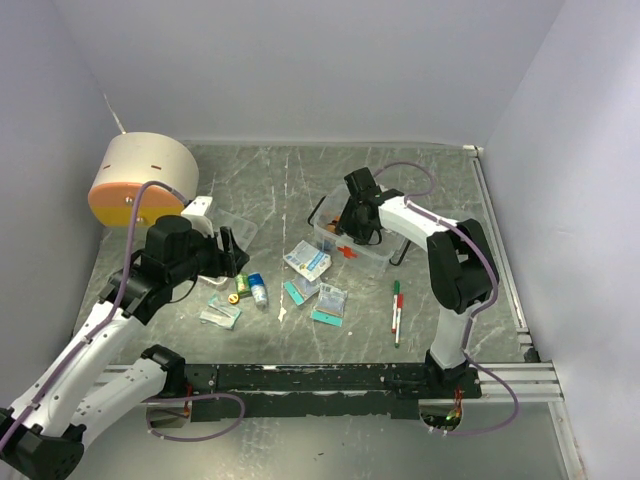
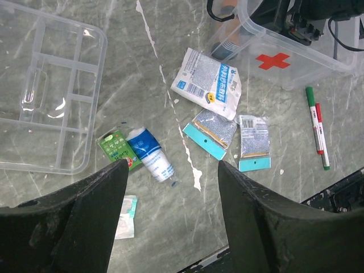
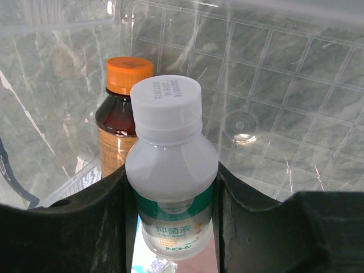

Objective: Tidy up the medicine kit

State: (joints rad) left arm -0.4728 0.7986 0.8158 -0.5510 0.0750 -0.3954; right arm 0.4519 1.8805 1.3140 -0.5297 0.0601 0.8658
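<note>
The medicine kit point(image 1: 365, 255), a clear box with a red cross point(image 2: 272, 60), stands open at centre right. Inside it, my right gripper point(image 3: 170, 176) is shut on a white bottle with a green label point(image 3: 170, 131), upright beside a brown bottle with an orange cap point(image 3: 120, 116). The clear compartment tray point(image 2: 45, 85) lies to the left on the table. My left gripper point(image 2: 173, 170) hangs open above the table, just short of a blue-and-white tube point(image 2: 149, 153) and a green box point(image 2: 116, 147). Nothing is between its fingers.
A white-and-blue packet point(image 2: 207, 82), two teal-edged sachets point(image 2: 213, 132) point(image 2: 253, 142), a small sachet point(image 2: 126, 216) and two pens point(image 2: 315, 125) lie loose on the table. The beige-and-orange drum point(image 1: 145, 180) stands far left. A black rail point(image 1: 330, 378) runs along the near edge.
</note>
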